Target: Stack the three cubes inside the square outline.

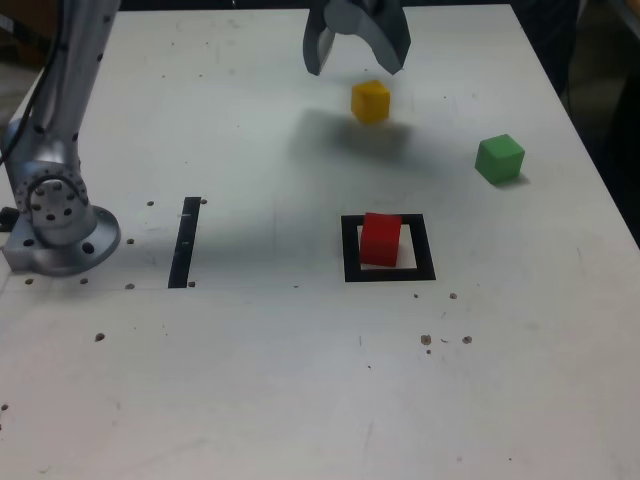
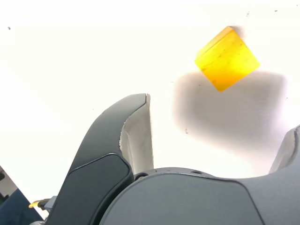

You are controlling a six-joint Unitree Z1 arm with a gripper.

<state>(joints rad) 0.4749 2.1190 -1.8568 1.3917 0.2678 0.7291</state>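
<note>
The arm is a silver-grey metal column rising from a round base with a circular joint cap ringed by small dark screw holes, and a thin dark cable runs beside it. Its gripper has dark grey, curved, claw-like fingers with pale grey inner pads.

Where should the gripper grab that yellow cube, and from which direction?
Probably from straight above, jaws closing on two opposite flat side faces of the yellow cube. It sits alone on the table, nothing crowding it, and the open gripper is wider than the cube.
</note>
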